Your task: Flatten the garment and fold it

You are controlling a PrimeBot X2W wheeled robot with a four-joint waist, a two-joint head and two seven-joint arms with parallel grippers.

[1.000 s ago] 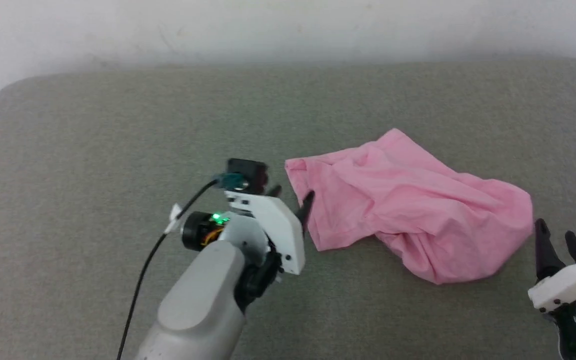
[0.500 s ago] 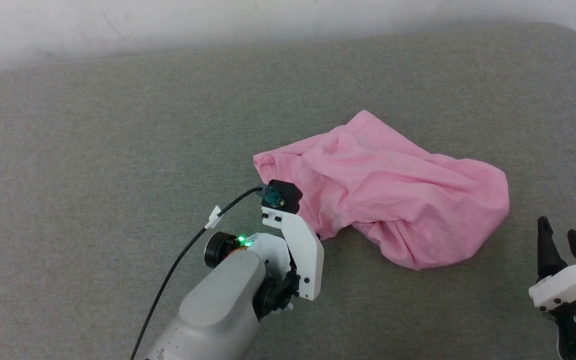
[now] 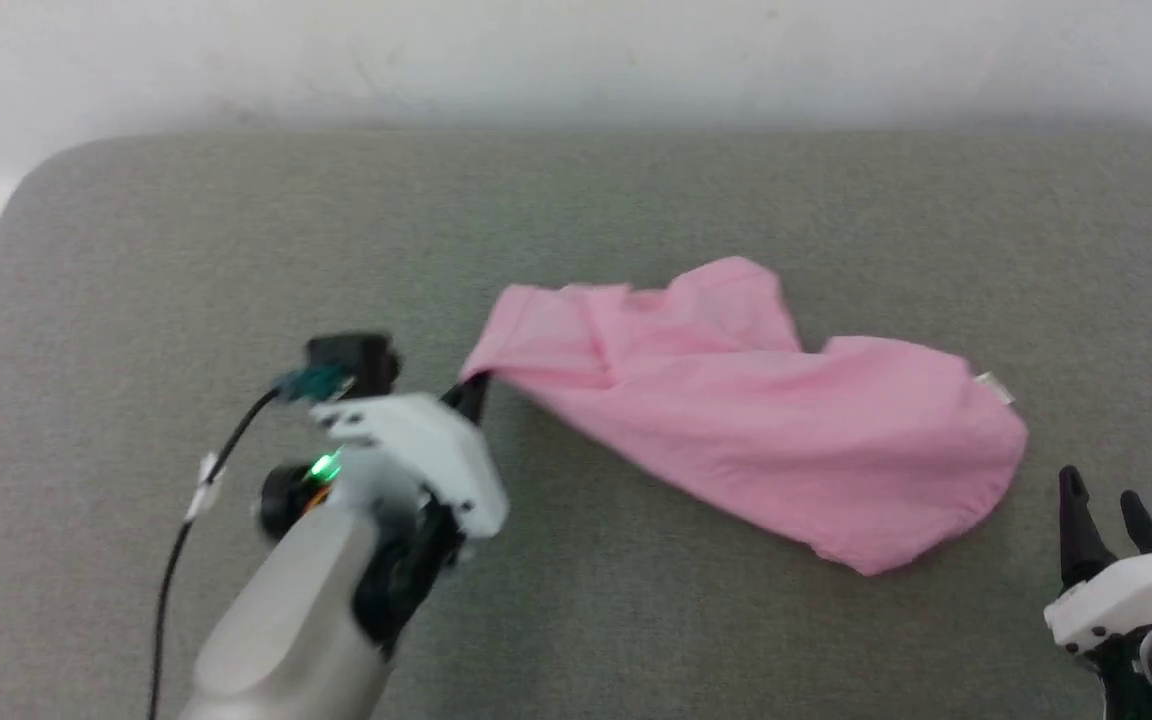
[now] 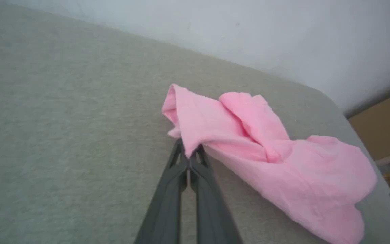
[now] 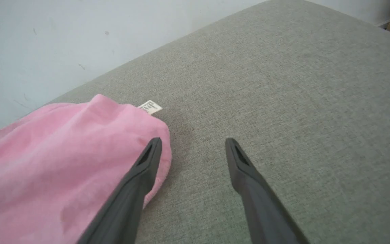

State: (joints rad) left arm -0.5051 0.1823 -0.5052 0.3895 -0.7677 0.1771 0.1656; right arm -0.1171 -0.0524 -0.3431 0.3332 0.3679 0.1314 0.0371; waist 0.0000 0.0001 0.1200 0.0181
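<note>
The pink garment (image 3: 756, 410) lies on the grey padded surface, stretched from upper left to lower right, its left end lifted. My left gripper (image 3: 474, 388) is shut on that left edge of the garment (image 4: 215, 135), the cloth pinched between the dark fingertips (image 4: 189, 156). A small white tag (image 3: 994, 385) sticks out at the garment's right end and shows as the tag (image 5: 150, 107) in the right wrist view. My right gripper (image 3: 1104, 510) stands open at the lower right, just beside the garment's right end (image 5: 63, 162), with nothing between its fingers (image 5: 147, 159).
The grey padded surface (image 3: 236, 260) runs back to a white wall (image 3: 576, 50). Its rounded left corner (image 3: 26, 180) and a brown board (image 4: 381, 132) beyond its right edge are in sight. Open surface lies to the left and in front of the garment.
My left gripper closed on the garment's left edge and pulled it left, drawing the crumpled cloth out longer and flatter. The head camera also shifted. The right gripper stayed put.
</note>
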